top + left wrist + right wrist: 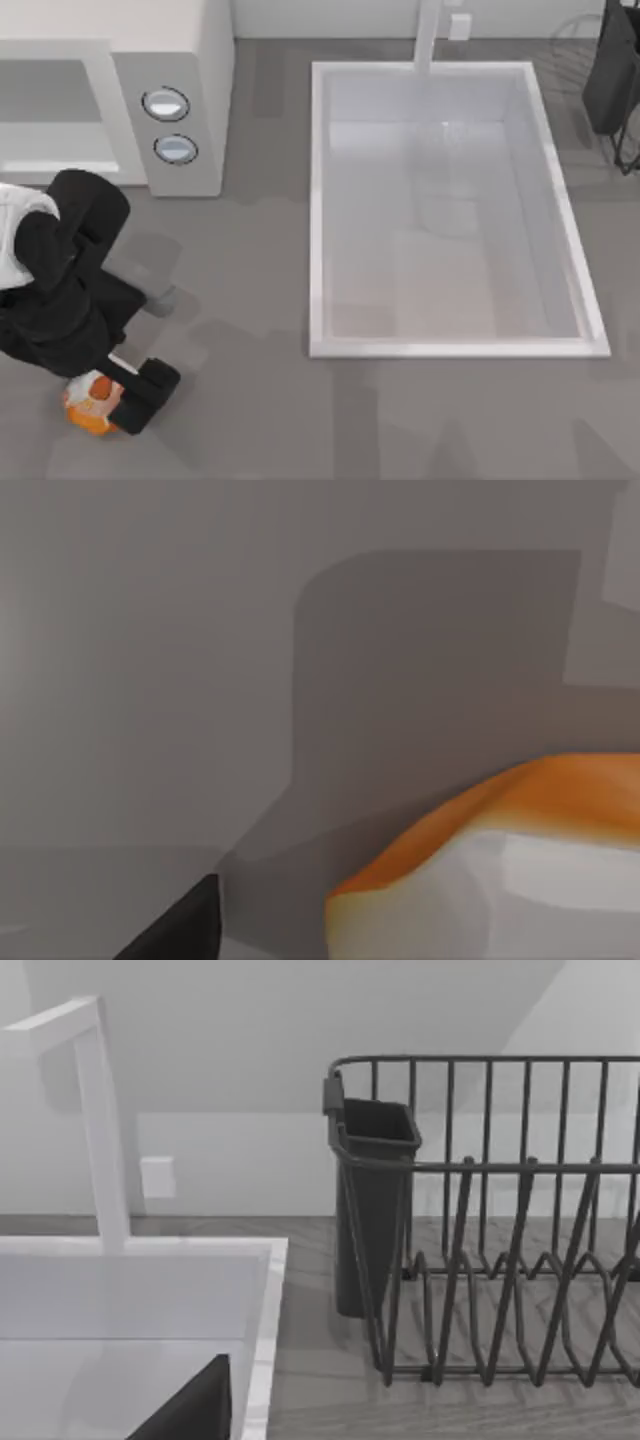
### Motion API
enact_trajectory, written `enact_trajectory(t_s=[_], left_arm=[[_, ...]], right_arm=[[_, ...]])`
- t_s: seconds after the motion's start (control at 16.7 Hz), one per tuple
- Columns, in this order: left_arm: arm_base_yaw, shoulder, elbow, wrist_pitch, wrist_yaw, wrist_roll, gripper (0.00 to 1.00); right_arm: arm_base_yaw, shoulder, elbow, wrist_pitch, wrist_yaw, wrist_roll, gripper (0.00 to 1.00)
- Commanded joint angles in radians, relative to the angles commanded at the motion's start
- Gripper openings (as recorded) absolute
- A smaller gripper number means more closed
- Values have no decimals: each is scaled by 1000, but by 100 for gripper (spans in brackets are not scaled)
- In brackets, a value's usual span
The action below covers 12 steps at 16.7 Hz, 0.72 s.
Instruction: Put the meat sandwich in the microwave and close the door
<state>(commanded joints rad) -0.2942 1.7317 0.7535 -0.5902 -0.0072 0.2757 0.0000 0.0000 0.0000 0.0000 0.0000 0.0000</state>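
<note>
The meat sandwich (pixel 88 408), whitish with orange edges, lies on the table near the front left corner. My left gripper (pixel 112 400) hangs open right over it, one dark finger (pixel 152 384) standing on its right side. In the left wrist view the sandwich (pixel 500 880) looms close, and a dark fingertip (pixel 180 932) stands a little apart from it. The white microwave (pixel 190 60) sits at the back left with its two round knobs (pixel 166 103) facing the front and its cavity (pixel 50 110) open. The door is out of view.
A large white sink basin (pixel 318 200) with a faucet (pixel 428 35) fills the middle and right of the table. A dark dish rack (pixel 500 1240) with a cup holder stands at the back right, and my right arm (pixel 612 75) is parked further front with its gripper open.
</note>
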Motion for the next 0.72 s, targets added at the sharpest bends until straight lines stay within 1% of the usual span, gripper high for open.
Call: enact_trajectory(t_s=[0.24,0.3,0.42,0.54,0.72], left_arm=[[0,0,0,0,0,0,0],[2,-72,30,-71,17,1,0],[0,-75,44,-87,17,2,0],[-1,-96,87,-145,17,2,0],[-1,-149,174,-308,17,-2,0]], right_arm=[[0,0,0,0,0,0,100],[0,0,0,0,0,0,100],[0,0,0,0,0,0,100],[0,0,0,0,0,0,100],[0,0,0,0,0,0,100]])
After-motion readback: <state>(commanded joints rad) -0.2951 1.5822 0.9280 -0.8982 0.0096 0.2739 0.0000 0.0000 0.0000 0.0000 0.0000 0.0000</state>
